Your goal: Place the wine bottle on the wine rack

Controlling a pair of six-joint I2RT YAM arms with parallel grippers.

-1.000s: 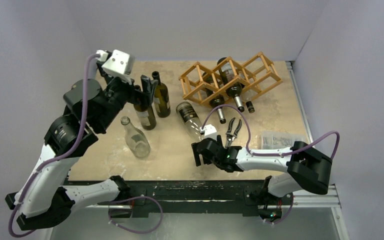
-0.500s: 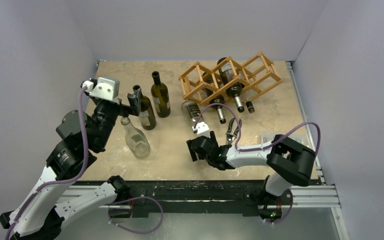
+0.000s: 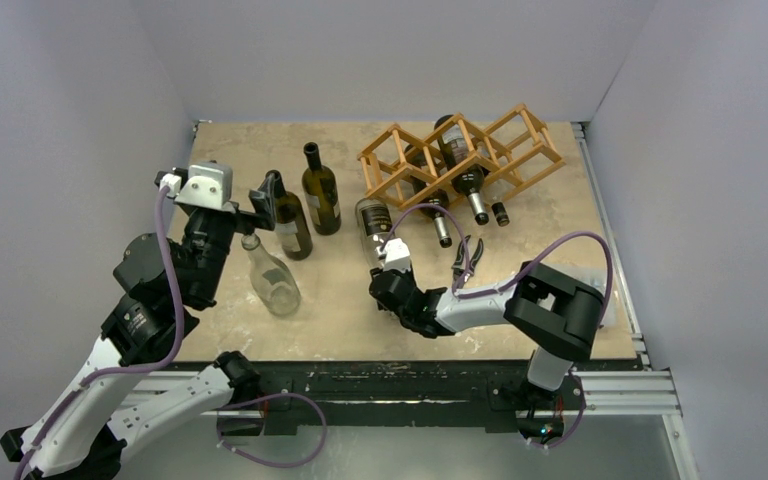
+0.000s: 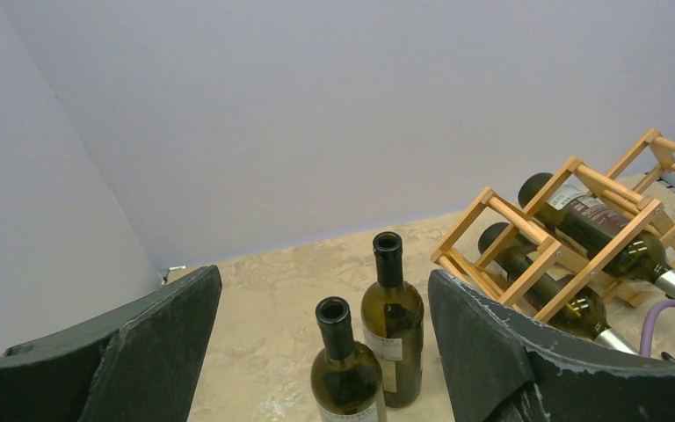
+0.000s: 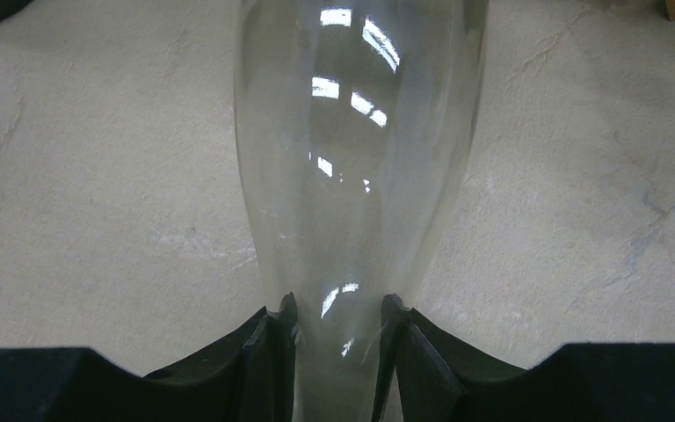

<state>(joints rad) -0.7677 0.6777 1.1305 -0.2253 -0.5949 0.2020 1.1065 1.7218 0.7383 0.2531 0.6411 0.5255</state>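
The clear wine bottle [image 5: 356, 132] lies on the tabletop [image 5: 97, 176], its neck pinched in the right tool [image 5: 336, 321], while the left tool [image 4: 321, 281] gapes wide.

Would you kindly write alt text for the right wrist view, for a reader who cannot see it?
The right gripper clamps the narrow neck of a clear bottle from both sides at the bottom of the frame. The bottle widens away from the camera, catching bright reflections, over a beige marbled table.
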